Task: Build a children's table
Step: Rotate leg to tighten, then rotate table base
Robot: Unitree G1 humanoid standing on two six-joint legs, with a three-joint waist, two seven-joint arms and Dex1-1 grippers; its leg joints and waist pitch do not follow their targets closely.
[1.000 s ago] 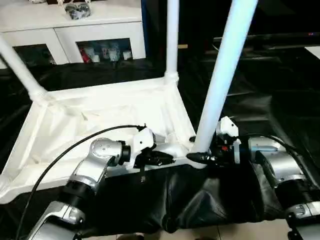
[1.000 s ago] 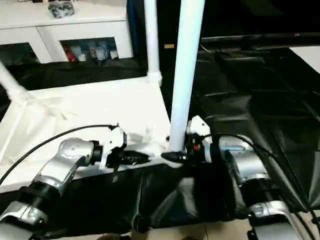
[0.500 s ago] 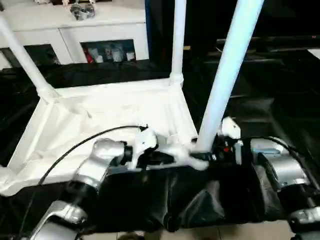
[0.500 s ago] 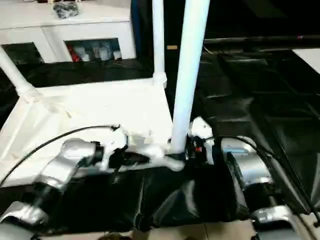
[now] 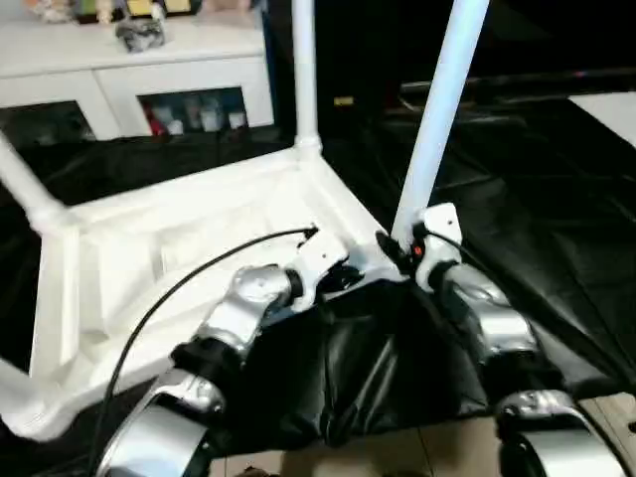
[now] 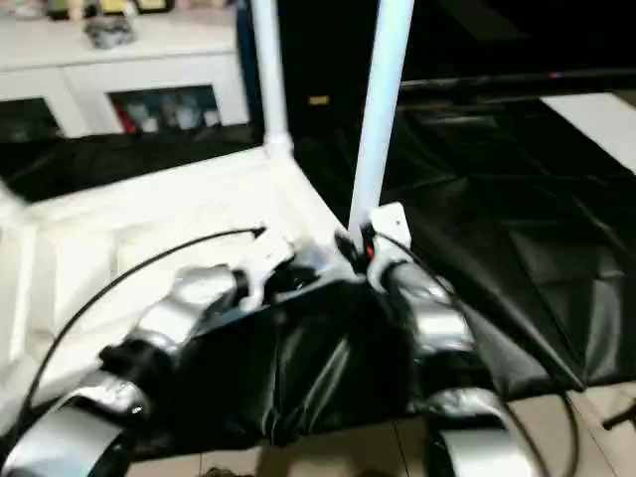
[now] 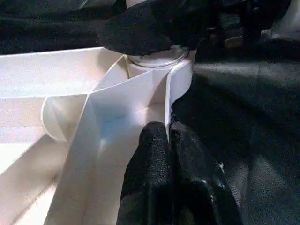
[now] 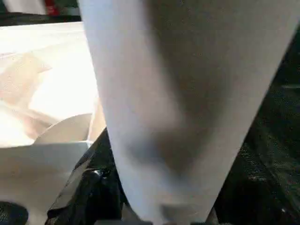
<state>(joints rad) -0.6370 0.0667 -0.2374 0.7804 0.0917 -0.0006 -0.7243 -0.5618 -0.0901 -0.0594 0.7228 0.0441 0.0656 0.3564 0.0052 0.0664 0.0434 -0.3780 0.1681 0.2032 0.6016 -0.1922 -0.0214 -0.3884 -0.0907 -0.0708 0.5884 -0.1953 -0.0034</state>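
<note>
The left gripper (image 7: 168,140) was pinched on the thin near rim of the upturned tabletop (image 5: 179,238), just beside its near right corner socket (image 7: 157,63). The right gripper (image 5: 396,253) clasped the base of the near right leg (image 5: 437,109) standing in that socket. Another leg (image 5: 303,70) rose at the far corner, a white cabinet (image 5: 129,70) beyond.

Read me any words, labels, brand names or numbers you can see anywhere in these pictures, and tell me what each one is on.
No text can be read anywhere.
Cabinet: the small colourful things behind its doors and on top are too blurred to read.
Tabletop and leg: plain white, no print visible.
Right claw: a small red mark beside it, no letters legible.
</note>
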